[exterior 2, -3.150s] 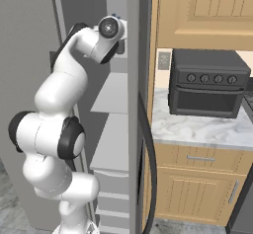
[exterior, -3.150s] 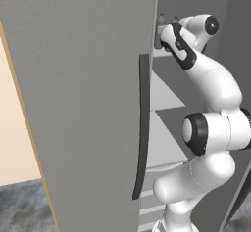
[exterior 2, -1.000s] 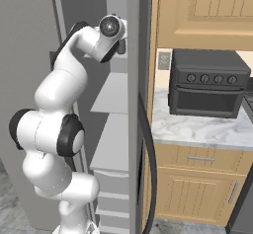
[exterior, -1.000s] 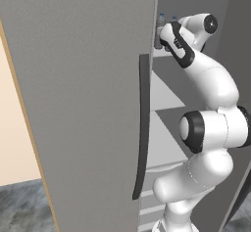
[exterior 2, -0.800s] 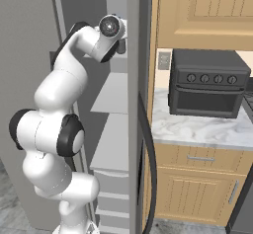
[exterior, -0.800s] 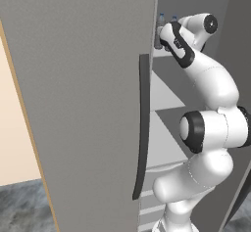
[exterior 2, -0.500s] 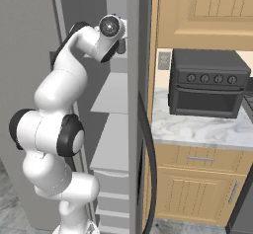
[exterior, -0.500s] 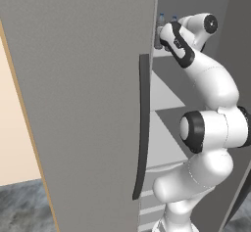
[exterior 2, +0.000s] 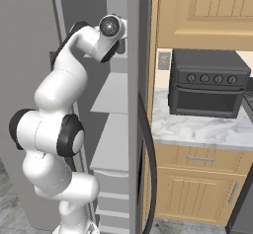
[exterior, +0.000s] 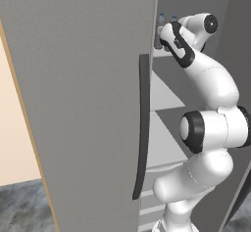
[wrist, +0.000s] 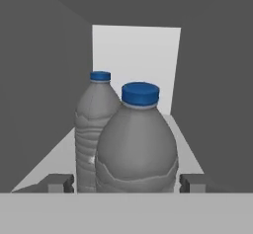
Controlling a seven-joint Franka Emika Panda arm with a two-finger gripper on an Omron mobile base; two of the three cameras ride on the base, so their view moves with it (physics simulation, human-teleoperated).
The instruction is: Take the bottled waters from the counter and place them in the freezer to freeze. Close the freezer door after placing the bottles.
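Deep on the freezer shelf (wrist: 185,144), the nearer bottle (wrist: 137,146) is standing upright between the gripper's (wrist: 123,182) spread fingertips (wrist: 191,181), apparently released.

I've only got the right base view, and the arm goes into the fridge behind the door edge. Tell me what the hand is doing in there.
Observer: The gripper sits on either side of a water bottle, which stands upright on a freezer shelf.
Operator: Report the jaws.
Observer: Both fingertips stand clear of the bottle's sides, with a gap showing.
Operator: Find the other bottle.
Observer: The second bottle stands upright just behind the first, on the same shelf.
Operator: Check the freezer door.
Observer: The freezer door is wide open.
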